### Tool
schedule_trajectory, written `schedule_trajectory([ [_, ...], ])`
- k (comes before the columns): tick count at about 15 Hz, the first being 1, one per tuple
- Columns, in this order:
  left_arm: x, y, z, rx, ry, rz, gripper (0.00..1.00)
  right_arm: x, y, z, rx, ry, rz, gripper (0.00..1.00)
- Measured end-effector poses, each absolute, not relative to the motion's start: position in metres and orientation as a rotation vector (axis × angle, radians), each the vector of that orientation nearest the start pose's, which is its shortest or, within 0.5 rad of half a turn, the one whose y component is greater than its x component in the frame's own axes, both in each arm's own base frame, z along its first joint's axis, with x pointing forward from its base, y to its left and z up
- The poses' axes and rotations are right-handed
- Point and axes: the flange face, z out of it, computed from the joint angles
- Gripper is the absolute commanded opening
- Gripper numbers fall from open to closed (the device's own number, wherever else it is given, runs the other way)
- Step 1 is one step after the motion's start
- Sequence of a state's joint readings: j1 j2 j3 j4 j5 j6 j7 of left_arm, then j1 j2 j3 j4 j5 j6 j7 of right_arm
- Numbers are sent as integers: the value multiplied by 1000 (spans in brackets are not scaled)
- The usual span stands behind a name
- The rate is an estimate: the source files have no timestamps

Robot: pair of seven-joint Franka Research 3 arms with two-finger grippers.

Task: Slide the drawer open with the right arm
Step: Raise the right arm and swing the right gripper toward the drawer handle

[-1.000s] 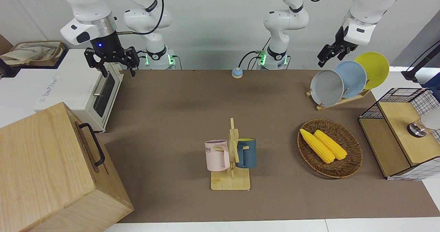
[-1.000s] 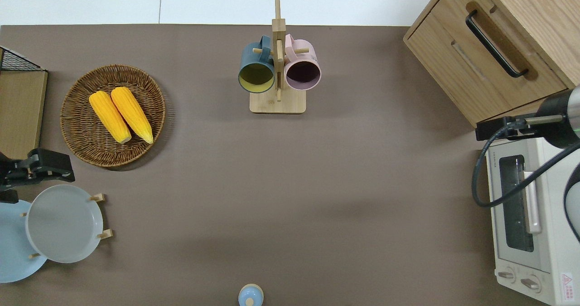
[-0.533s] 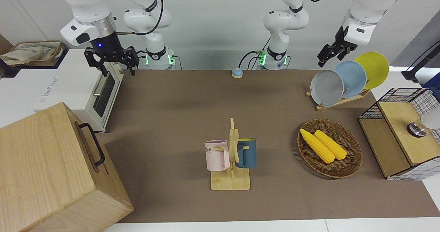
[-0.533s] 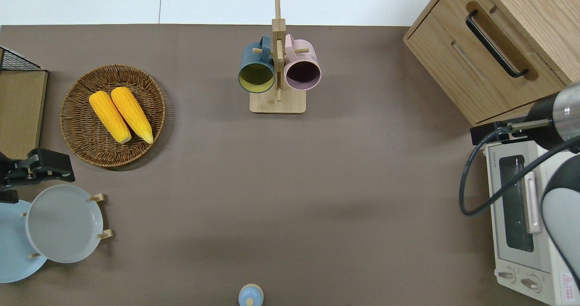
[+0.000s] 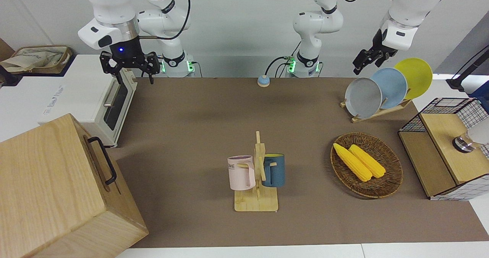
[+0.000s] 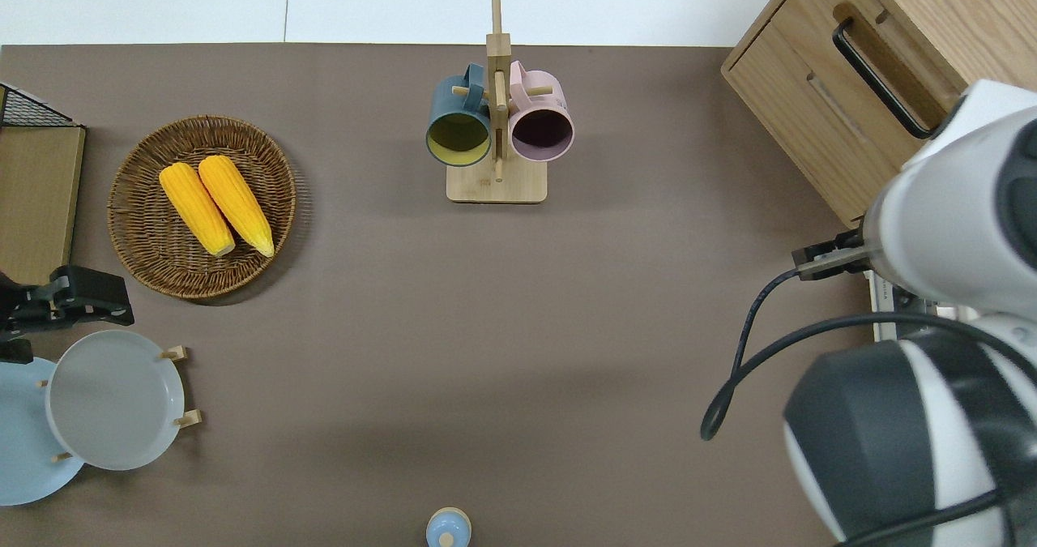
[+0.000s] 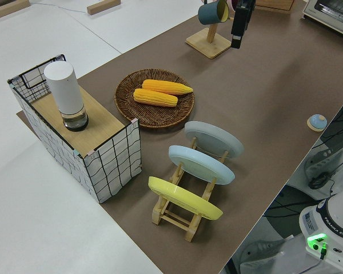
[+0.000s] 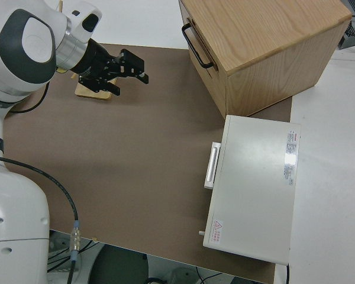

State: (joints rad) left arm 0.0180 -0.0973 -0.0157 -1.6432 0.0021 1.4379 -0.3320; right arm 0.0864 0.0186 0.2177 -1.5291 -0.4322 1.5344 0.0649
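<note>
Drawer (image 6: 871, 105) with a black bar handle (image 6: 879, 77) is seen shut, flush in the front of a big light-wood cabinet (image 5: 49, 185) that is set at the right arm's end of the table (image 5: 198, 128), at the edge farthest from the robots. Beside the cabinet, nearer to the robots, a white toaster oven (image 8: 254, 189) is placed. The right gripper (image 5: 131, 75) is held in the air with its 2 fingers spread apart and nothing between them, well apart from the handle. In the overhead view the gripper is hidden under the arm's own bulk, so what is under it can only be guessed at: probably the table just beside the oven's front. A blue light (image 5: 121, 50) is lit on the wrist. The left arm is parked; the left gripper (image 5: 365, 61) is spread open. Near the table's middle, a wooden mug stand (image 5: 256, 189) is hung with a pink mug (image 5: 240, 173) and a blue mug (image 5: 274, 170). Toward the left arm's end, 2 corn cobs (image 5: 359, 161) are laid in a wicker basket (image 5: 387, 185), and 3 plates (image 5: 389, 86) are stood in a rack.
</note>
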Motion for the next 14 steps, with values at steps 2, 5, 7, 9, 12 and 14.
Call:
schedule_trajectory([
  [2,509,1,632,-3072,-519,165,993,545,138,633,-3638,-497,-114,983],
  [5,509,1,632,-3072,-519,165,993,549,167,605,-3788,-571,-131,983],
  [7,509,1,632,-3072,-519,165,993,552,183,586,-3863,-621,-157,983],
  [9,509,1,632,-3072,-519,165,993,555,192,574,-3942,-689,-165,983],
  [12,509,1,632,-3072,-519,165,993,560,208,546,-4059,-744,-205,983],
  [14,509,1,632,-3072,-519,165,993,563,218,530,-4117,-815,-242,983],
])
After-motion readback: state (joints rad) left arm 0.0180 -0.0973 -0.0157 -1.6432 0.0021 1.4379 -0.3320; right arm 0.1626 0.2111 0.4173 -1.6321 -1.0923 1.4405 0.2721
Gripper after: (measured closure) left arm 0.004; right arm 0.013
